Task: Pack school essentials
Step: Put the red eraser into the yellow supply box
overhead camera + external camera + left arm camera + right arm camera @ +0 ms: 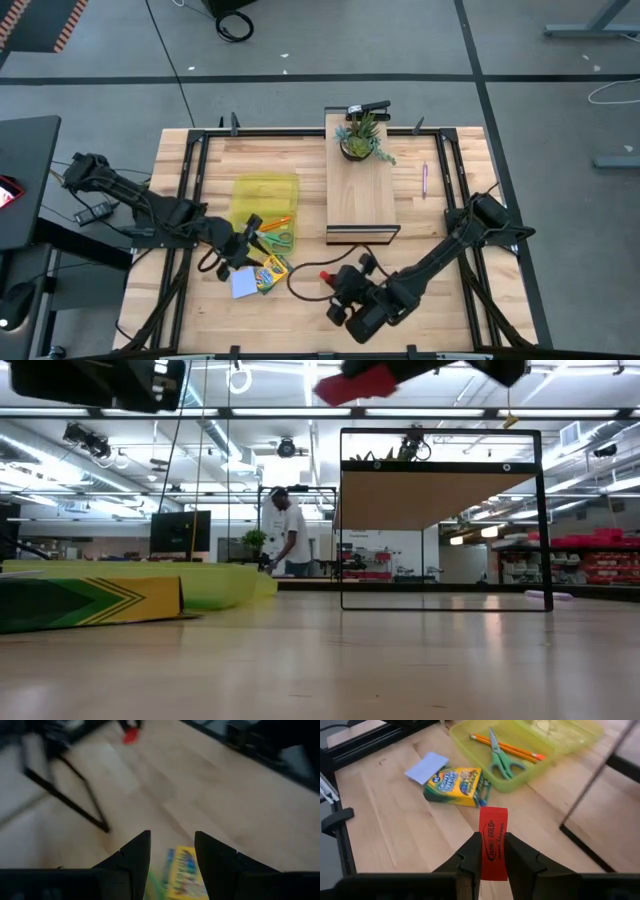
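Seen from above: wooden table [440, 300] with a black frame along its edges. Left gripper [243, 240] raised at the front edge of the yellow case [265, 205], fingers apart with nothing between them, above the crayon box [268, 272] and the pale blue notepad [245, 284], which touch each other. Inside the case, green-handled scissors [281, 240] and an orange pencil [278, 222], probably already packed. Right gripper [343, 290] near the front middle, clamped on the red block [327, 277]. Purple pen [424, 180] alone near the right rail, well apart from both arms. Raised wooden shelf [362, 190] mid-table, carrying a potted plant [362, 138]. Open wood between the red block and the case, so likely a clear sideways path to it.

From table height: red block [355, 384] aloft at the top, clear of the surface; crayon box [90, 603] resting flat at the left; shelf frame [444, 520] standing behind; a person [288, 532] far off in the room.

From the left wrist: two dark fingers [136, 855] spread and empty, crayon box [186, 875] directly beyond the gap, seemingly lined up for a pick; shelf leg nearby.

From the right wrist: fingers [470, 852] pinching the red block [493, 842] upright by its lower end, leaving most of it free. Ahead, crayon box [455, 785], notepad [426, 766], and the case [520, 755] with scissors [502, 760] and pencil [507, 747]; room left inside along the case's rim.
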{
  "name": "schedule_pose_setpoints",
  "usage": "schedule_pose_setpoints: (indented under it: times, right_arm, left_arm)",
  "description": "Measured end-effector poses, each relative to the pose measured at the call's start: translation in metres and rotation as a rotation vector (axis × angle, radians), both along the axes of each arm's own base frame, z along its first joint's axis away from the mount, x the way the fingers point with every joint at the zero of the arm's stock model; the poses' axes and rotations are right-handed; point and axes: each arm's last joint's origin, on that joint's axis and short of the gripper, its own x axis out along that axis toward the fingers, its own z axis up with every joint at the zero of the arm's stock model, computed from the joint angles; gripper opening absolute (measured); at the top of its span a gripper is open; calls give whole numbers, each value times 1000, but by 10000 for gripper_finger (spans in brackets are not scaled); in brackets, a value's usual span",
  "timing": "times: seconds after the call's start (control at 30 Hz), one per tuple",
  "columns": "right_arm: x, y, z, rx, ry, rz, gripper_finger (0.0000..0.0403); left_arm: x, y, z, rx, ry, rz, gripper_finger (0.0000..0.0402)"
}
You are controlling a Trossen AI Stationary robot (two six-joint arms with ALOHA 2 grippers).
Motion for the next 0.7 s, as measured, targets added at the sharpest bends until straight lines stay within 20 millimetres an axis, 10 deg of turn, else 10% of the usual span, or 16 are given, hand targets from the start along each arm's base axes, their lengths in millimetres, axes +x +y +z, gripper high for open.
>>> schedule_pose_setpoints:
  times: [0.7]
  right_arm:
    - [50,-40,13,71,-62,173,80]
  left_arm:
    - [19,-44,-9,600,-312,-68,163]
